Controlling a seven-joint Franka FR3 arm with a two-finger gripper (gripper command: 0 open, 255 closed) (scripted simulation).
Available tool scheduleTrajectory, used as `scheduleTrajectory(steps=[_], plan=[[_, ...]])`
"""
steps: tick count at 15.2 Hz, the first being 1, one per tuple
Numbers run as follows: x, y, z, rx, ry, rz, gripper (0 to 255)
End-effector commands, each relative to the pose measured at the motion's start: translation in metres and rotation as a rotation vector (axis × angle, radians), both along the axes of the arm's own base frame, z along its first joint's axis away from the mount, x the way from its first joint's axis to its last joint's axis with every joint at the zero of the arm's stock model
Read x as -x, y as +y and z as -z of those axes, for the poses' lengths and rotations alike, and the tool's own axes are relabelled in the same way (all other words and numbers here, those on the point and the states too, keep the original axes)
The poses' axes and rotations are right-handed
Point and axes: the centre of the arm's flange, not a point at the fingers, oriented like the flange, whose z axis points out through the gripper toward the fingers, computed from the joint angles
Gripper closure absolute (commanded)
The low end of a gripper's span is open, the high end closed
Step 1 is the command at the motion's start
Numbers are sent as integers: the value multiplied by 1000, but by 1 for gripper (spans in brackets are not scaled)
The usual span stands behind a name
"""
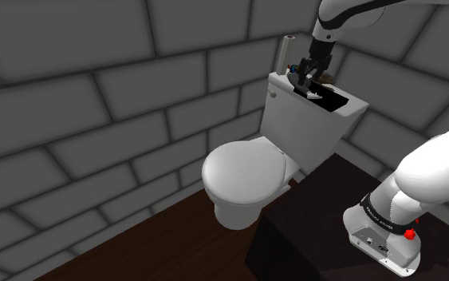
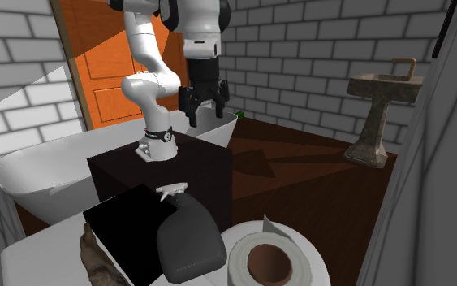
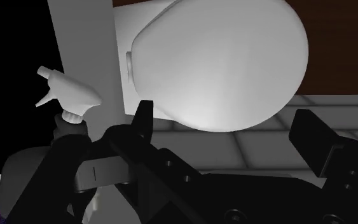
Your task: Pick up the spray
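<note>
1. Tool (image 3: 227, 118) was wide open, fingers apart with nothing between them, hanging over the white toilet tank (image 1: 310, 132) in the upper right of the shoulder frame.
2. The spray (image 2: 187, 237), a dark grey bottle with a white trigger head, sat on the tank lid, lower middle of the second exterior frame, between a black slab (image 2: 129, 223) and a toilet roll (image 2: 243, 248).
3. Wrist frame had it off beside one finger, not between the two.

wrist view: spray bottle (image 3: 69, 95) lower body covered by gripper (image 3: 228, 124) | second exterior view: bottle base, toilet roll (image 2: 267, 258), brown thing (image 2: 97, 262) (unidentifiable) cut by bottom edge | shoulder view: bottle half behind gripper, arm (image 1: 350, 16) cut at top edge
</note>
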Motion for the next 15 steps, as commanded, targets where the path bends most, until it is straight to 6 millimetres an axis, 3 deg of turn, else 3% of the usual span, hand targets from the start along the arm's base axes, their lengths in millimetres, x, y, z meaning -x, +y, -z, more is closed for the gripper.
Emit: scheduleTrajectory(steps=[1,15], plan=[[-11,-20,12,-6,-7,31,0],[-80,-177,86,-53,-51,244,0]])
